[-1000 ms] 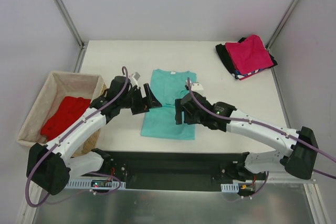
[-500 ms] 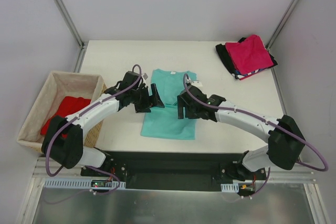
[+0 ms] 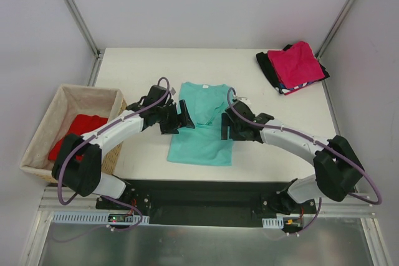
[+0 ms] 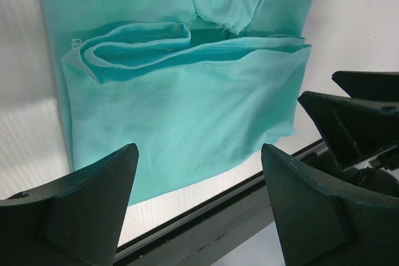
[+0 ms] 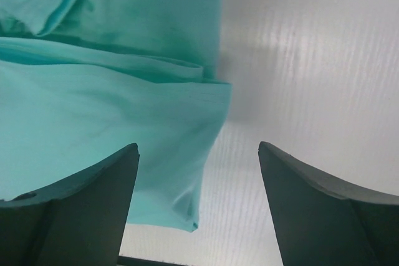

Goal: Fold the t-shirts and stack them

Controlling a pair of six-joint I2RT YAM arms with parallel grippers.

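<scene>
Over the last second the left hand point(image 3: 182, 116) has stayed near the left edge of the teal-green t-shirt point(image 3: 202, 126), and the right hand point(image 3: 228, 126), which had been over the shirt's right margin, now sits just beside that edge. The shirt itself has not moved or changed shape. It lies flat in the middle of the tabletop point(image 3: 137, 73) as a narrow strip with its sleeves turned in, collar toward the far side. Both hands are spread wide with nothing between their fingers. The wrist views show each pair of fingers above a side of the cloth, over loose folded layers, with no contact that can be made out. That reads as lining up for a grasp at the two side edges, probably for the crosswise fold, so this shirt looks partly folded and not yet stacked. The basket point(image 3: 43, 126) at the left edge of the tabletop holds one red t-shirt point(image 3: 78, 136), crumpled and unfolded. The finished pile sits well apart at the far right corner, with the magenta-pink t-shirt point(image 3: 300, 61) on top, the black t-shirt point(image 3: 268, 68) beneath, and a sliver of the striped t-shirt point(image 3: 288, 90) at the near edge.
</scene>
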